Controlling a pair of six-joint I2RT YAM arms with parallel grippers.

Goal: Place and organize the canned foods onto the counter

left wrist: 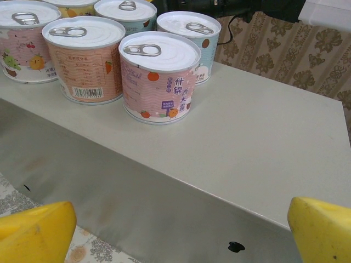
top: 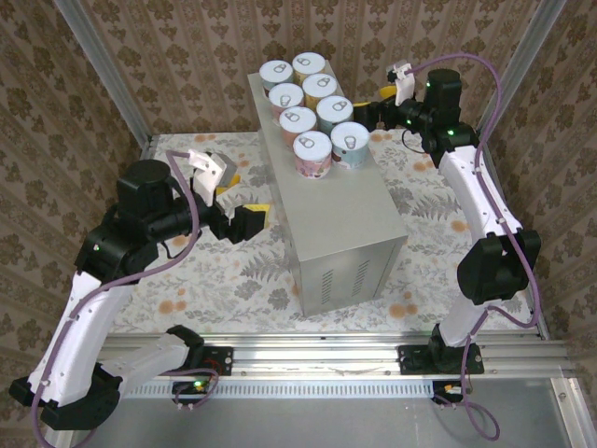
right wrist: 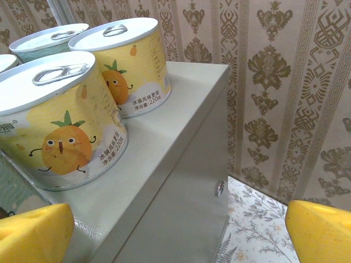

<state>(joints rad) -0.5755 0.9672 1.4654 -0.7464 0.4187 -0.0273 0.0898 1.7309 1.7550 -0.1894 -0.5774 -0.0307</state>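
Note:
Several canned foods stand in two rows on the far end of the counter (top: 340, 219), a tall light-grey box with vent slits on its near face. My left gripper (top: 247, 198) hovers open beside the counter's left side, nothing between its yellow fingertips (left wrist: 34, 234). Ahead of it stand a pink can (left wrist: 159, 76), an orange can (left wrist: 85, 57) and a pale blue can (left wrist: 192, 38). My right gripper (top: 367, 112) stands open at the counter's far right edge, close to the cans and holding nothing. Two yellow pineapple cans (right wrist: 57, 118) (right wrist: 125, 60) sit just left of it.
The counter's near half (left wrist: 263, 131) is bare metal. Floral cloth (top: 201, 266) covers the floor on both sides of the box. Patterned walls (right wrist: 285, 82) close in behind and to the sides, and an aluminium rail (top: 326, 350) runs along the front.

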